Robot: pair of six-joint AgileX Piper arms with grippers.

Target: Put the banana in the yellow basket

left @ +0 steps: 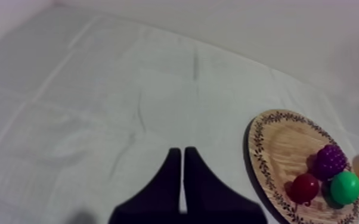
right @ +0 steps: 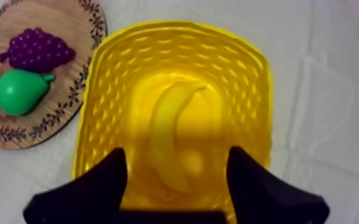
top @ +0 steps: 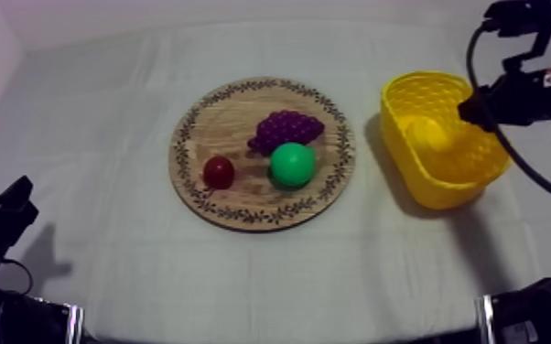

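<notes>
Banana (right: pixel 173 134) lies on the floor of the yellow basket (right: pixel 253 71). It is curved, and its long axis runs from the right gripper (right: pixel 178 154) toward the basket's far wall. The right gripper hangs over the basket, fingers apart, clamping nothing. The basket wall is a dimpled lattice. A round wooden board (top: pixel 243 110) with a leaf-patterned rim carries knobbly purple grapes (top: pixel 286 128), a smooth green pear (top: pixel 292 165) and a small red fruit (top: pixel 218 171). The left gripper (left: pixel 183 154) is over the cloth-covered counter (left: pixel 98 89), fingers together.
</notes>
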